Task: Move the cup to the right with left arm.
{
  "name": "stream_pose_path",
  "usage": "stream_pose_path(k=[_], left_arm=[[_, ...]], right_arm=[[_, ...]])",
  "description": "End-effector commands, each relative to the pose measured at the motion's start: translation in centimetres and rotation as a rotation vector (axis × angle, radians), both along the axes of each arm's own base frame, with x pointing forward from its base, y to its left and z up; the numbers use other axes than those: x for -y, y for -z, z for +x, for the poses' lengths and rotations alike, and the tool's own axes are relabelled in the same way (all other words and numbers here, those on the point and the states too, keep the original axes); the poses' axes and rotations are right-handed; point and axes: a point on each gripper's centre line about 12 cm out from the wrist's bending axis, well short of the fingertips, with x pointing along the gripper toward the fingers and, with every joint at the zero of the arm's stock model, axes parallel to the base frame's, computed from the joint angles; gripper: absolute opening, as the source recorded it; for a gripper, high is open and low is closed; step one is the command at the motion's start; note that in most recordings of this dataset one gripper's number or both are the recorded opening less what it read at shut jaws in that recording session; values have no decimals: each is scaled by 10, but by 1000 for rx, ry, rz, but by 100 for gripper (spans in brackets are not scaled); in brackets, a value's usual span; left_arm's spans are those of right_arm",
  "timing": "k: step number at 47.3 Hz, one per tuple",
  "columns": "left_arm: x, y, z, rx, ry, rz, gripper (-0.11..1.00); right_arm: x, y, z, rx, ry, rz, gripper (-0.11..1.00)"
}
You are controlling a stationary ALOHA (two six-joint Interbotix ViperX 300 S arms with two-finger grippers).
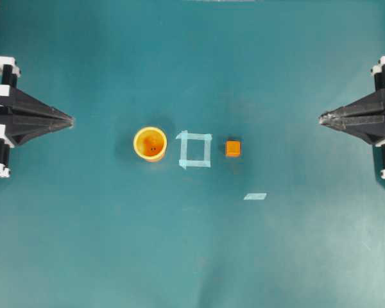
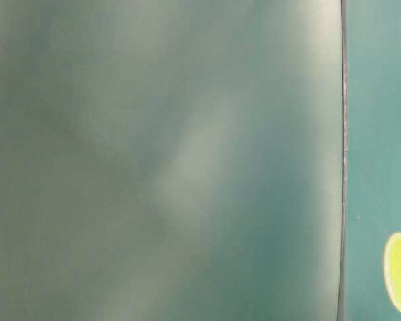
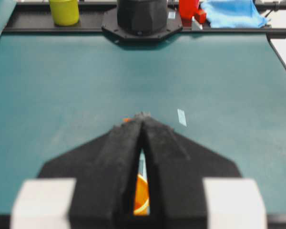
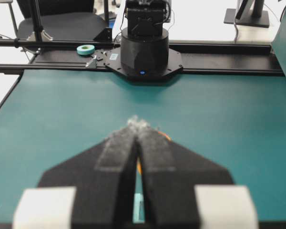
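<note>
Left gripper (image 3: 142, 117): nearest my left wrist camera; I read the jaws closed to a point, tips meeting, holding nothing.
Right gripper (image 4: 136, 123): I read the same closed wedge, nothing held.
Cup (image 1: 150, 143): upright on the mat (image 1: 192, 256), left of centre, well apart from both grippers; through the left jaws I see only an orange sliver of it.
Tape square (image 1: 195, 149): just right of the cup, not touching it.
Cube (image 1: 233, 148): just right of the square.
Tape strip (image 1: 255, 196): alone, below and right of the cube.
Open room: I see bare mat between the left gripper and the cup, and again from the cube to the right gripper.
Edges: black rails border the mat behind each arm base.
Arm pose: both grippers sit level at opposite sides, tips pointing inward at each other.
Table-level view: blurred; I cannot read it.
</note>
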Motion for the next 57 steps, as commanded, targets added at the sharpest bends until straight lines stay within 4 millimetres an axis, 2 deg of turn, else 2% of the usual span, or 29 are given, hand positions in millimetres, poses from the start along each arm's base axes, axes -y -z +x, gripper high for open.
stream_pose_path(k=[1,16,28,34,46,51,57], left_arm=[[1,1,4,-9,4,5,0],[1,18,6,18,7,5,0],[1,38,5,-18,7,-1,3],[1,43,8,-40,7,-1,17],[1,56,17,-68,8,-3,60],[1,64,24,-86,8,-8,67],[1,79,36,-137,8,-10,71]], right_arm=[[0,-17,3,49,0,2,-1],[1,-22,4,57,3,3,-1],[1,-22,4,57,4,2,-1],[1,-23,4,58,6,3,-1],[1,-21,4,41,6,2,-1],[1,-21,4,38,6,2,-1],[2,-21,4,38,8,2,-1]])
